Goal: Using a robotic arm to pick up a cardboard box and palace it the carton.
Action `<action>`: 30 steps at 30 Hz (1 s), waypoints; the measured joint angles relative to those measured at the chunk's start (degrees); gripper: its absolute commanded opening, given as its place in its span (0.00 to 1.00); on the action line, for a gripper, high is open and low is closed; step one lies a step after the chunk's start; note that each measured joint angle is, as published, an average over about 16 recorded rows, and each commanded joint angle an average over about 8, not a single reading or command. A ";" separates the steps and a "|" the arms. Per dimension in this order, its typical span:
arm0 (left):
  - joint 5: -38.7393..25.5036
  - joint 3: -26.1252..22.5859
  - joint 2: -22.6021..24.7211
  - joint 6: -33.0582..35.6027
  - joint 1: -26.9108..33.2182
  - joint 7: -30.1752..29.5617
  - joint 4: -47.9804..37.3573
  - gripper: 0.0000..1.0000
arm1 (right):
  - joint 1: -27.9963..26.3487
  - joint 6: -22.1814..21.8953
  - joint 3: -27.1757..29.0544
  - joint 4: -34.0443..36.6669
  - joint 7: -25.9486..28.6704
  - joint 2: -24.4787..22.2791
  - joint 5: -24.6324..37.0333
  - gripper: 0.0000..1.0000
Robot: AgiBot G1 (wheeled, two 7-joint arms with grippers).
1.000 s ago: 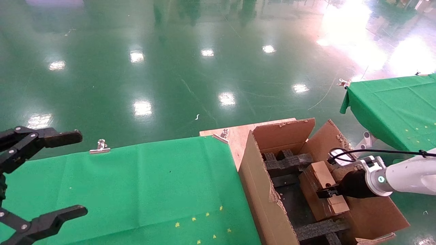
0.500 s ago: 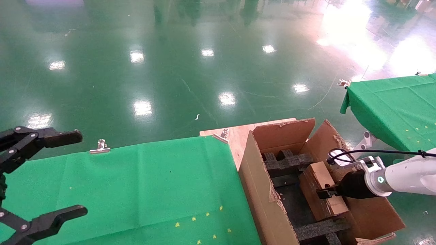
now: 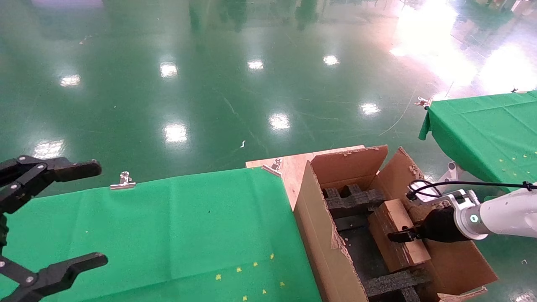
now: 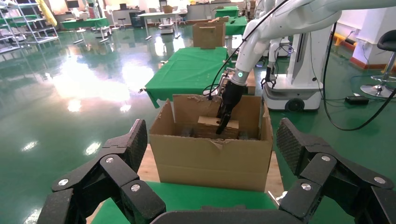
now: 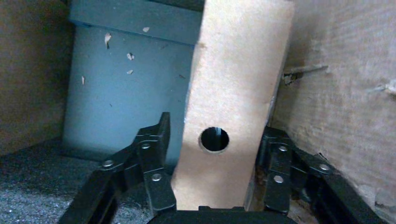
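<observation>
Right hand (image 3: 398, 237) opening around cardboard box (image 3: 396, 235) inside carton (image 3: 323, 235), round hole (image 5: 214, 139) clearest in wrist view, left hand (image 3: 50, 218) apart

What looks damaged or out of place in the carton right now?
The carton has torn, ragged flap edges. Cardboard crumbs lie on its floor. The cardboard box, between the right gripper fingers, sits inside, tilted against the right-hand wall rather than flat.

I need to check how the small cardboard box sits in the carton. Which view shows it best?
The head view: the cardboard box lies inside the carton against its right wall, the right hand at it. The left wrist view shows only its top edge above the carton wall. The right wrist view shows one face with a hole, close up.
</observation>
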State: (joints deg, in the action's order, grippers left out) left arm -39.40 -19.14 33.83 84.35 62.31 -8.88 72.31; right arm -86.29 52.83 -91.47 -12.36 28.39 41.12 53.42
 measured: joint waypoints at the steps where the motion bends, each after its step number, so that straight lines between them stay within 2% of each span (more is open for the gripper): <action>1: 0.00 0.00 0.00 0.00 0.00 0.00 0.00 1.00 | -0.15 0.00 -0.02 -0.13 0.04 -0.11 0.05 1.00; 11: 0.01 -0.01 0.00 0.00 0.00 0.00 0.00 1.00 | -3.20 -0.80 0.10 -2.74 -0.40 -1.44 0.65 1.00; 20: 0.01 -0.02 -0.01 -0.01 0.00 0.01 0.00 1.00 | -10.06 -1.19 1.30 -8.67 -1.98 -3.55 0.91 1.00; 30: 0.02 -0.02 -0.01 -0.01 0.00 0.01 0.00 1.00 | -17.75 3.12 4.89 -20.08 -4.27 -8.11 -2.85 1.00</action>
State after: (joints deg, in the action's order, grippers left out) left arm -39.38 -19.16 33.82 84.34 62.32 -8.87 72.31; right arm -104.05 55.94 -86.57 -32.44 24.12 33.01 50.56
